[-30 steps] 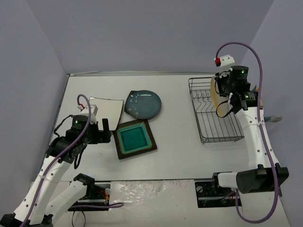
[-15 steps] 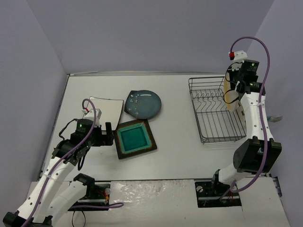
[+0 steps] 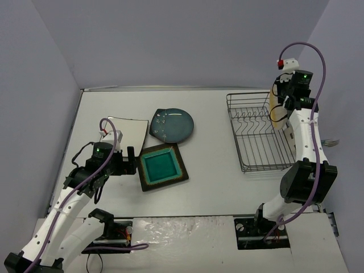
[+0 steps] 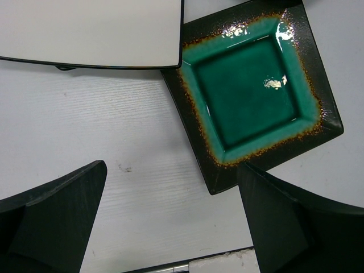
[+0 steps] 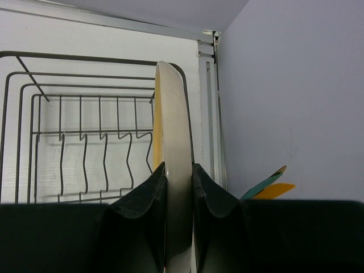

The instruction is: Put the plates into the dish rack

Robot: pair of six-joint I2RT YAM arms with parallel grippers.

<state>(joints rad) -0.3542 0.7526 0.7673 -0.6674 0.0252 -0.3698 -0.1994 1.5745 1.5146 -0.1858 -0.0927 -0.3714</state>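
— Right hand (image 5: 178,168), what's it doing?
— You've got it clamped on the cream plate (image 5: 170,108), which stands on edge at the far right side of the dish rack (image 3: 235,132).
— And your left hand (image 4: 172,166)?
— Spread wide and holding nothing, well left of the rack. It's just beside the black square plate (image 4: 250,85), which lies on the surface (image 4: 131,142).

Upright cream plate (image 5: 173,170) above dish rack (image 3: 259,142), white plate (image 3: 126,131), blue plate (image 3: 172,125), black-teal plate (image 3: 161,166) lying flat
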